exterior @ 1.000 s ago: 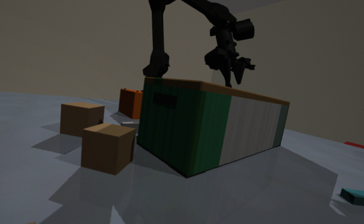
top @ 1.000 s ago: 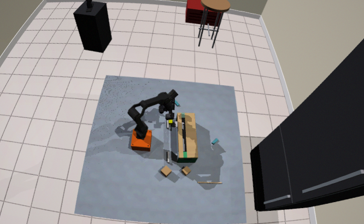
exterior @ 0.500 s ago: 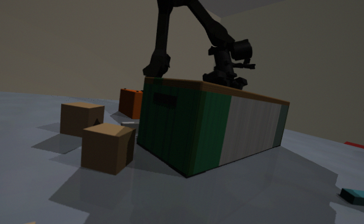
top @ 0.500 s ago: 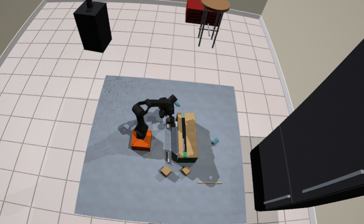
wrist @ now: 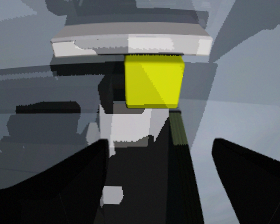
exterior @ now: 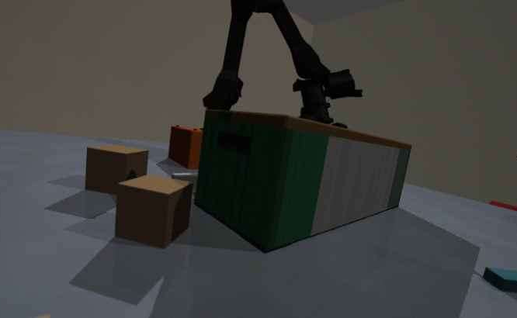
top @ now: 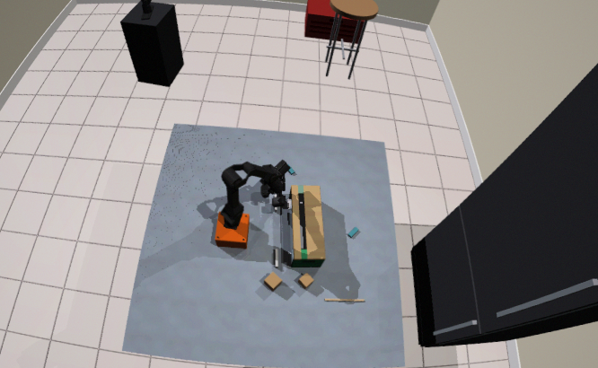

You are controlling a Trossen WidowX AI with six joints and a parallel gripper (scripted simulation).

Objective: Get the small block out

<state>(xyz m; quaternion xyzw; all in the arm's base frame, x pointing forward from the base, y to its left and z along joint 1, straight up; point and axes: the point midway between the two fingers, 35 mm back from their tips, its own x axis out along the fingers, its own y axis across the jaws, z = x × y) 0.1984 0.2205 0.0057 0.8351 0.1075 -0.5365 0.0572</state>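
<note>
wrist view shows the block (wrist: 155, 82) as a bright yellow cube on a pale shelf (wrist: 131, 44). the gripper (wrist: 164, 183) hangs near it, jaws parted, holding nothing.

Base (top: 233, 231): orange, fixed; black arm (top: 241, 176) rises from it and bends over at the elbow.
Wrist (exterior: 316, 88): tipped steeply down, camera housing jutting to one side.
Gripper (top: 279, 201): pointing downward, fingers partly spread, nothing between them.
Fingers: dark, flanking the lower wrist view.
</note>
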